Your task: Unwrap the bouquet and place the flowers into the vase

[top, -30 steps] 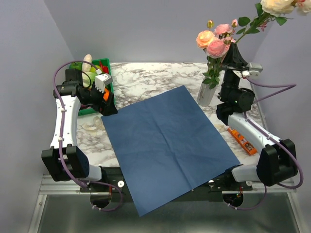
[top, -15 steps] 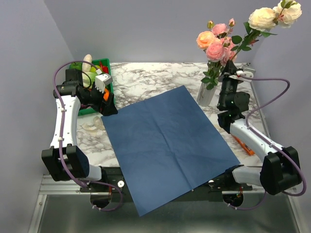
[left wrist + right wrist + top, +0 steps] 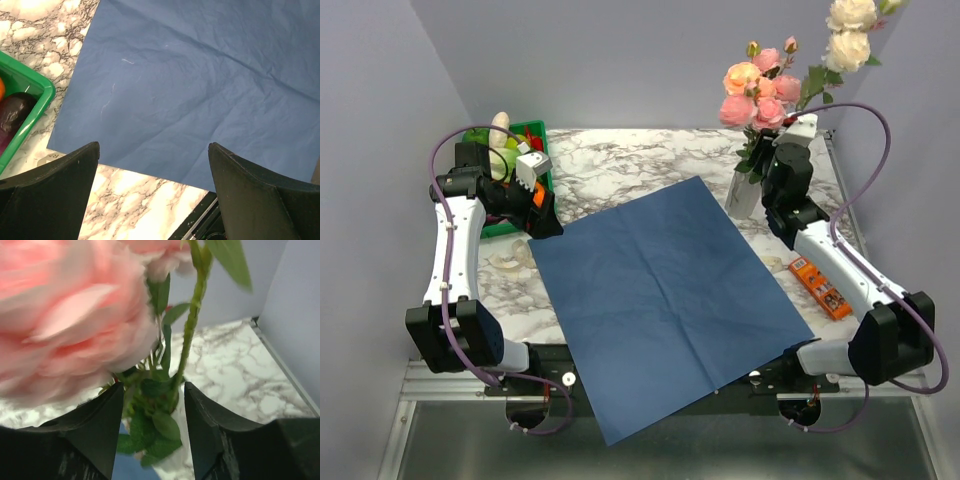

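Flowers (image 3: 760, 82) in vase (image 3: 743, 196), blue sheet (image 3: 665, 300) (flat) adj.

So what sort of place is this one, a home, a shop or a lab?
Most likely a lab test booth: plain lilac walls box in a small marble-look tabletop, robot arms are bolted to a metal rail at its near edge, plus staged props: roses in a vase.

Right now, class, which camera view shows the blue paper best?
Top external: the paper lies flat with all four corners in view. Left wrist shows only part of it, one corner included, close up. Right wrist shows just a blue sliver at the bottom, below the flowers.
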`<state>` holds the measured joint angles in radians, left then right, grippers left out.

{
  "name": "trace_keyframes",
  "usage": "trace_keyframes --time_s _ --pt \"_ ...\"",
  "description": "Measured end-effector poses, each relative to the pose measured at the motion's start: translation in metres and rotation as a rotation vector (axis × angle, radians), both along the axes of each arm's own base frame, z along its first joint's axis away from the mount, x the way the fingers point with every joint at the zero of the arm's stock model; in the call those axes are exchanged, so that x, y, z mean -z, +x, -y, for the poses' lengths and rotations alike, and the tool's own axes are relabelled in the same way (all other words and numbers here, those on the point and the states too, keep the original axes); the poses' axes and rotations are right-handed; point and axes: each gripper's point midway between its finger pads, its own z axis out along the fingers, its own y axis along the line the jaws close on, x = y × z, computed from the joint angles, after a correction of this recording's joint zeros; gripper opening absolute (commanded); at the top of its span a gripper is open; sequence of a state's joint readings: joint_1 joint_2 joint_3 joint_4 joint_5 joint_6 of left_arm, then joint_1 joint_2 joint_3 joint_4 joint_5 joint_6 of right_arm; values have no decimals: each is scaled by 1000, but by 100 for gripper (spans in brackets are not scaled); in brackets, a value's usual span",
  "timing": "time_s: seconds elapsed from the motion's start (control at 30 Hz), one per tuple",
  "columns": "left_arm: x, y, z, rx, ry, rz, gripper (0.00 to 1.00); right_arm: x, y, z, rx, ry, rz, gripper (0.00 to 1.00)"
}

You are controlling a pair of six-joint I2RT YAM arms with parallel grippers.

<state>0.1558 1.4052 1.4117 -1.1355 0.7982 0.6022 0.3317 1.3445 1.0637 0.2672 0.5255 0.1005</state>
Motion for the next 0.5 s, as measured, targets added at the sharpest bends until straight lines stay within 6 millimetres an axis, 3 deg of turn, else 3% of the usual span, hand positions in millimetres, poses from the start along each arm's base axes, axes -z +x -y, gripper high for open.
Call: trace_keyframes --time_s 0.2,0.33,0.37,0.4,0.5 --pt "0 0 1 1 -4 -2 99 22 -27 1 -28 50 -96 72" --pt "1 -1 1 3 -9 -5 99 17 -52 2 -57 86 -90 77" --pt "1 -1 1 3 -10 -5 99 14 -57 2 -65 95 -87 83" --pt "1 -1 2 3 -12 -5 99 12 -61 1 -78 100 -88 100" --pt "2 -2 4 -3 -29 -15 99 12 -72 -5 -126 121 -106 100"
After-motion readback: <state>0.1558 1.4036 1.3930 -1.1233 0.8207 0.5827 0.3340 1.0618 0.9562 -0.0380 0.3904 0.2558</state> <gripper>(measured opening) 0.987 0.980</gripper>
